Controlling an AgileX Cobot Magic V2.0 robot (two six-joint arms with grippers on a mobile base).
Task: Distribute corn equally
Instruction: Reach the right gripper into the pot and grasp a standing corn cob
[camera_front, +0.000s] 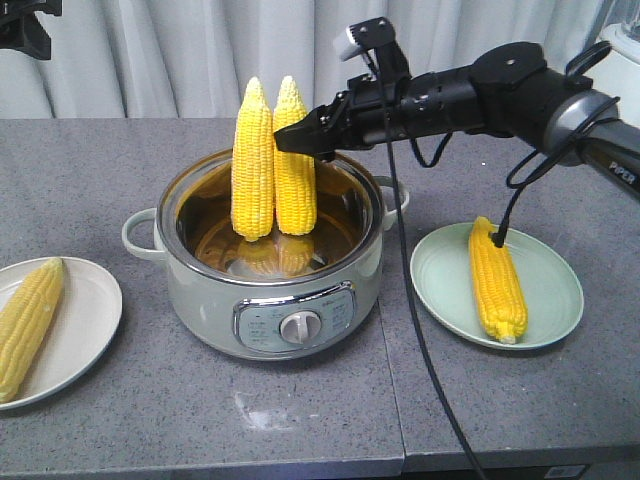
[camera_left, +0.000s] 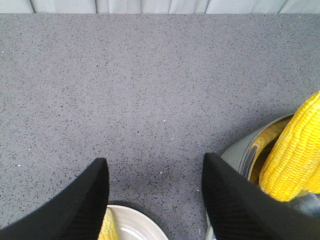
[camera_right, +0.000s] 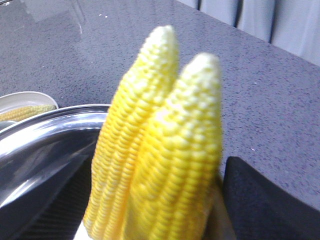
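Straddling 2 corn cobs (camera_front: 254, 165), right claw (camera_front: 298, 140) spread, left claw (camera_left: 155, 177) spread, PIPER-lettered arm (camera_front: 520, 90)

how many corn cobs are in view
4. In the pot, two upright cobs side by side; a third cob lying on the white plate; a fourth cob on the green plate. None looks hidden.

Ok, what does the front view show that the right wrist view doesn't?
Front only: a cob on the green plate, and the dial on the pot. Right wrist only: the right jaws open, one either side of the upright cobs. Both: those cobs in the pot, and the white plate with a second cob.
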